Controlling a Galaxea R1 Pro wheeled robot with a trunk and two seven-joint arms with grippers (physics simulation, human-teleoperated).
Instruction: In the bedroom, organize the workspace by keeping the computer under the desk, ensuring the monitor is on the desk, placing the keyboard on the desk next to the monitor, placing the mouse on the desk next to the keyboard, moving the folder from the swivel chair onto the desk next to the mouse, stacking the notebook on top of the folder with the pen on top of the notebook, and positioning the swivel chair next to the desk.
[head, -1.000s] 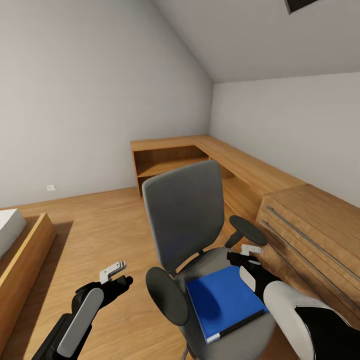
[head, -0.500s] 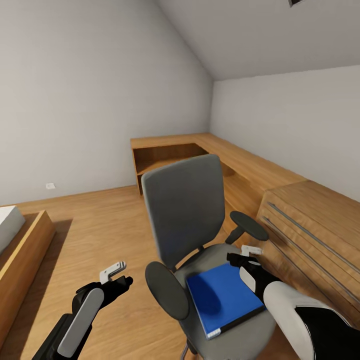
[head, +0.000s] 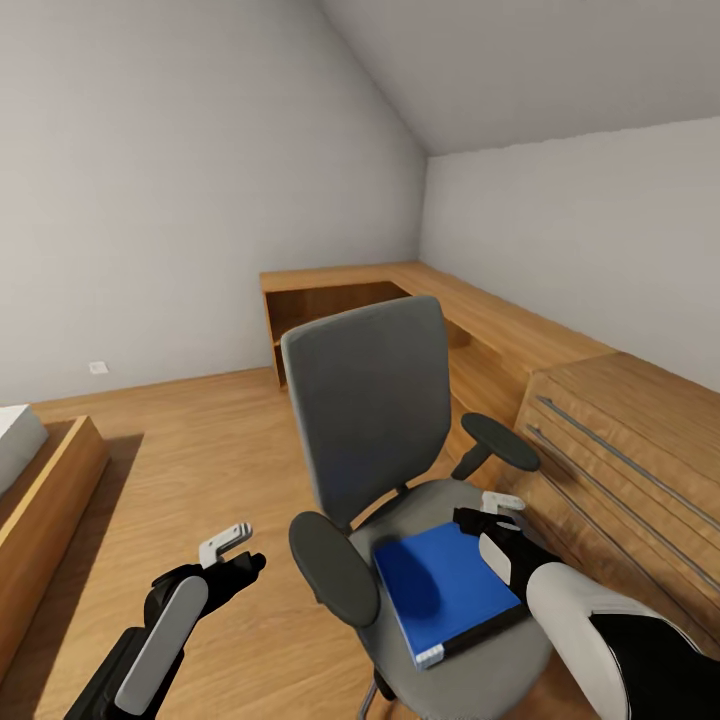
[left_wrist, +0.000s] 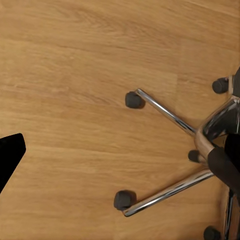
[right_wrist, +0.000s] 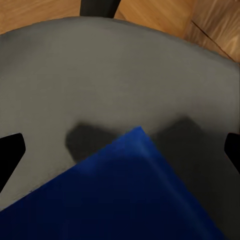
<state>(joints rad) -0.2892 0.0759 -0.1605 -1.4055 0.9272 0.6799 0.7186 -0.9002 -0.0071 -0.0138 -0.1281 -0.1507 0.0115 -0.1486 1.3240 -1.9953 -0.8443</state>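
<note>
Change: across the last second the whole head view shifts, the ceiling edge rising and the swivel chair (head: 400, 480) sitting a little higher in frame; that reads as head or trunk motion, not the chair moving; both arms keep the same place in the picture; I judge the robot is settling its aim on the seat before a pick
Folder place: the blue folder (head: 447, 590) lies flat on the chair's grey seat, toward the seat's front and the robot's right, well clear of the backrest
Folder axis: its long axis runs from the backrest side toward the robot, skewed slightly; the dark spine edge is the near short edge, facing the robot; one far corner points toward the backrest in the right wrist view
Right gripper: the right gripper (head: 487, 517) hovers just above the folder's far right corner; fingers spread apart, holding nothing
Left gripper: the left gripper (head: 232, 548) hangs over bare wooden floor (head: 200, 450) beside the chair; fingers appear parted and empty, and both dark tips show in its wrist view above the chrome base
Surroundings: light wooden cabinets (head: 560, 380) line the wall behind the chair
Task meaning: folder not yet lifted; a flat, thin thing on soft upholstery likely needs an edge grip
</note>
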